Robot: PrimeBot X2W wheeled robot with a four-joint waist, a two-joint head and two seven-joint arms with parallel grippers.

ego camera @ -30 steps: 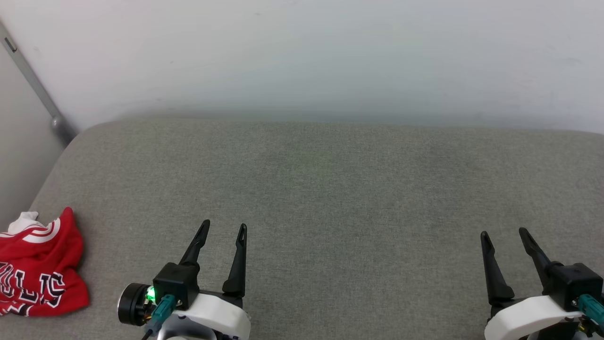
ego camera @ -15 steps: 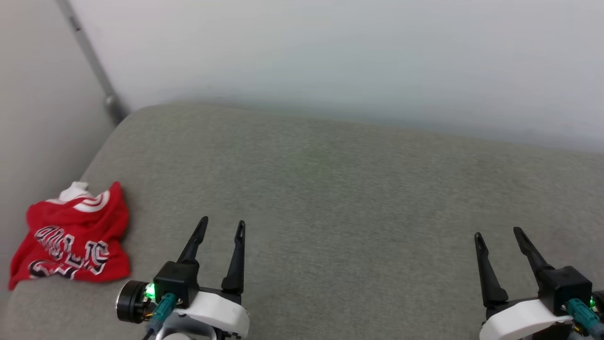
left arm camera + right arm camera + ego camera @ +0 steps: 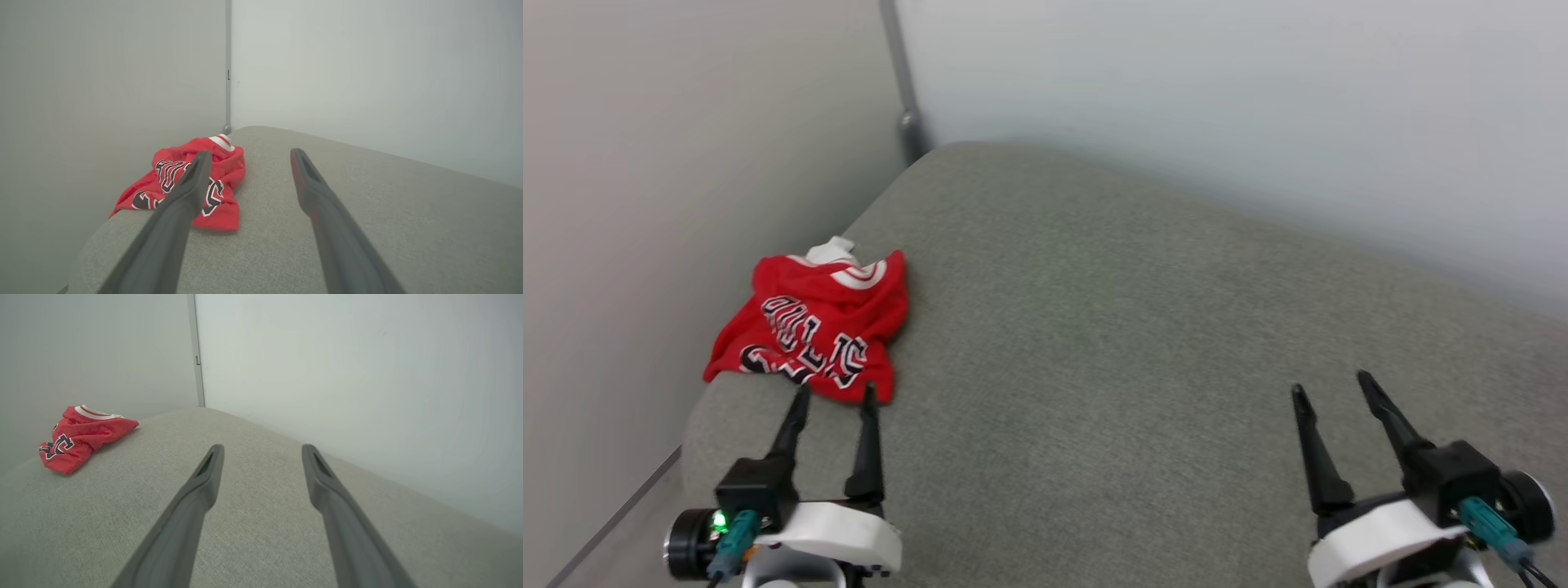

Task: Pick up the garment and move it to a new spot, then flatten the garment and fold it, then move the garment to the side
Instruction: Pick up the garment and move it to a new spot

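Status: effectively at zero, as far as I can judge. The garment (image 3: 813,331) is a crumpled heap, lettering creased, with a white striped trim poking out at the far end. It lies on the grey upholstered pad (image 3: 1111,310) close to the pad's left edge, by the left wall (image 3: 645,163) and well short of the far corner.

Not lifted, not relocated, not flattened, not folded. All steps are left: pick, move to a new spot, spread, fold, shift aside.

Left gripper (image 3: 836,389): fingers spread wide, nothing between them, aimed at the near hem of the garment. In the head view the tips sit right at that hem. The left wrist view shows the heap just ahead and to the left of the fingers. I can't confirm contact; looks like none.

Right gripper (image 3: 1330,383): fingers also spread wide, holding nothing, over bare pad, well apart from the garment.

Count:
- garment: 1
- grippers: 2, two dark fingers each, 4 in total
- pad: 1
- walls: 2, meeting at the far corner
- metal post (image 3: 897,73) in that corner: 1
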